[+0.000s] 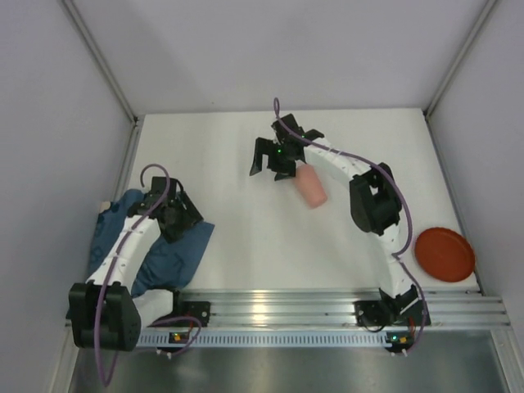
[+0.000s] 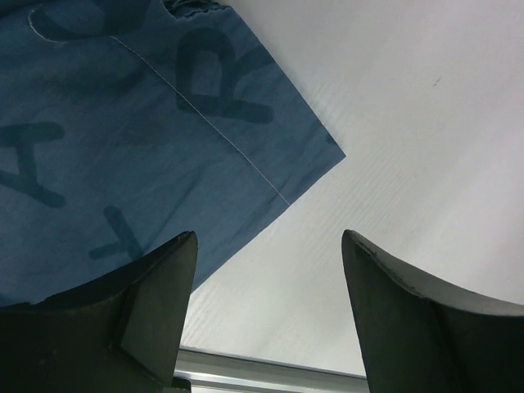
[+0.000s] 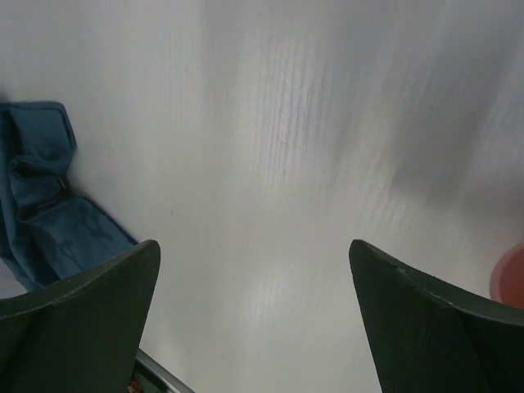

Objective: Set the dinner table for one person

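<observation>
Found left tool (image 2: pixel 268 246) spread, gripping nothing, just above bunched placemat (image 1: pixel 168 258) at left-near edge of counter (image 1: pixel 270 246); free corner apparently pointing right. Logged right tool (image 1: pixel 278 157) spread, empty, well away beside cup (image 1: pixel 311 187).

A robot lab test cell, not a home dining room. The worktop (image 1: pixel 270 254) is a bare white sheet boxed in on three sides by plain pale panels (image 1: pixel 246 49) set in metal posts (image 1: pixel 98 57), with no furniture or decoration around it. Along its near edge runs a slotted aluminium rail (image 1: pixel 286 309), and two small black-and-white arms, left (image 1: pixel 123 246) and right (image 1: pixel 372 196), are bolted to it, each trailing a loose purple cable (image 1: pixel 401 221). The only household things are a few props: a blue lettered cloth (image 1: pixel 176 250), a pink cup (image 1: pixel 310 187) and a red plate (image 1: pixel 444 254), well apart from one another on the sheet.
</observation>
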`<action>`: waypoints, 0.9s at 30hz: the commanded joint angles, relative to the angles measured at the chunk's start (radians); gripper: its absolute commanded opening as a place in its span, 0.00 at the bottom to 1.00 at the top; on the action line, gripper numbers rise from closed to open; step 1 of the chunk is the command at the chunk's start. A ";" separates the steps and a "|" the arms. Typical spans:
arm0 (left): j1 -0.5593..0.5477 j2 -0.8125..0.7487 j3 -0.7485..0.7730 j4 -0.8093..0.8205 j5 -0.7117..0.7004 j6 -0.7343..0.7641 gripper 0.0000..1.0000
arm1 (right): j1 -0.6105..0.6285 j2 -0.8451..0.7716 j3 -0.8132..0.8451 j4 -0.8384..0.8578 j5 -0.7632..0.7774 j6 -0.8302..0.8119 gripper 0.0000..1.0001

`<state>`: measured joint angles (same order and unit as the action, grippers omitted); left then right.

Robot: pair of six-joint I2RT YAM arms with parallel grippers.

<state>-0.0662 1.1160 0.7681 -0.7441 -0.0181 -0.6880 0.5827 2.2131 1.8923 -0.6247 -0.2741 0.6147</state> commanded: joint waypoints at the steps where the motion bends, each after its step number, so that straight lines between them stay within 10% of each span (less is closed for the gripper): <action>1: -0.003 0.051 -0.030 0.075 0.014 -0.015 0.76 | 0.009 0.048 0.105 0.025 -0.014 0.071 0.99; 22: -0.060 0.356 -0.041 0.290 0.032 -0.024 0.72 | -0.336 -0.493 -0.625 0.011 0.205 -0.213 1.00; 27: -0.112 0.505 0.025 0.330 0.027 0.004 0.48 | -0.380 -0.599 -0.674 -0.018 0.161 -0.228 1.00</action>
<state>-0.1375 1.5040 0.7998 -0.5377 0.0143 -0.6998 0.2157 1.7035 1.2278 -0.6334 -0.0929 0.4286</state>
